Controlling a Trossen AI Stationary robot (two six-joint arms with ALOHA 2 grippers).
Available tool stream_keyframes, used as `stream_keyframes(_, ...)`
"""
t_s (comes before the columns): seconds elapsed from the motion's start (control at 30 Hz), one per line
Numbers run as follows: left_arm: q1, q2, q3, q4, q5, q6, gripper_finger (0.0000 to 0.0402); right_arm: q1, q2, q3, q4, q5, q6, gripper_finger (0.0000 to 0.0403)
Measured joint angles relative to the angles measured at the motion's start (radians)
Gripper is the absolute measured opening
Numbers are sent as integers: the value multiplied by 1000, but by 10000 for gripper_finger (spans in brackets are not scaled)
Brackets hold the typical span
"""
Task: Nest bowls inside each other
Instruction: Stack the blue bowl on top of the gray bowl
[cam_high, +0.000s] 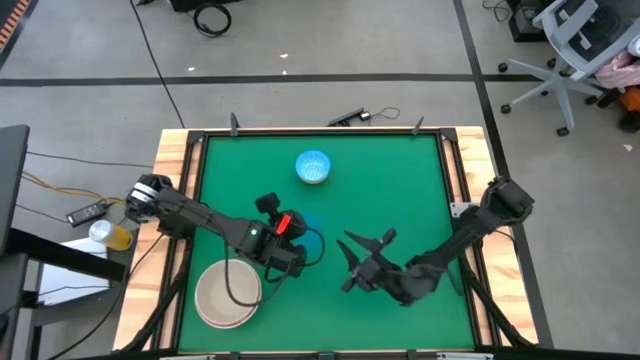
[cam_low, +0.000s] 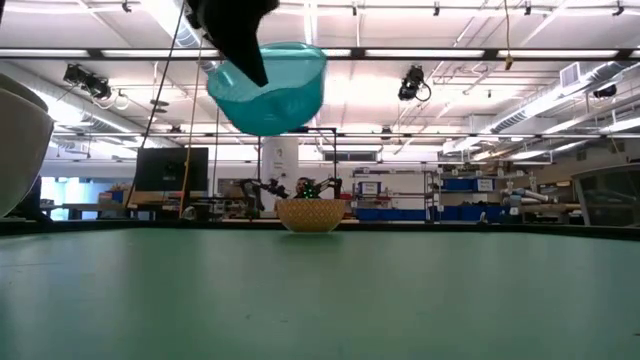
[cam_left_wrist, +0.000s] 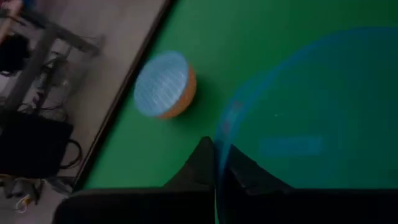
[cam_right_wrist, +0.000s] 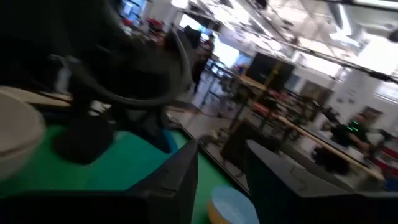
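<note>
My left gripper (cam_high: 297, 240) is shut on a solid blue bowl (cam_high: 314, 245), which hangs high over the table in the low view (cam_low: 268, 88). A small light-blue speckled bowl (cam_high: 313, 166) with a tan outside rests on its base on the green table, toward the far edge. Large pale bowls (cam_high: 228, 292) sit nested at the near left. My right gripper (cam_high: 352, 258) stands open just right of the blue bowl, with nothing between its fingers (cam_right_wrist: 186, 174). My left gripper pinches the blue bowl's rim (cam_left_wrist: 217, 146) on the side toward the table's left, one finger inside the bowl and one outside. The fingers slant down from the left. The bowl is lifted clear of the table, mouth up and slightly tilted.
The green table (cam_high: 400, 180) has a black frame (cam_high: 182, 200) around it. Bare green surface lies between the speckled bowl and both grippers, and at the far right. Cables and a small device (cam_high: 352, 117) lie on the floor beyond the far edge.
</note>
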Motion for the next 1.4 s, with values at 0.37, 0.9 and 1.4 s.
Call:
stream_keyframes(0.37, -182, -197, 1, -199, 632, -68, 3, 3, -38, -108, 8, 79, 87, 140)
stream_keyframes(0.9, -461, -95, -1, -291, 718, -282, 4, -45, -38, -159, 18, 67, 197, 140)
stream_keyframes(1.4, -391, -63, -18, -351, 648, -233, 4, -53, -37, -159, 7, 38, 211, 140)
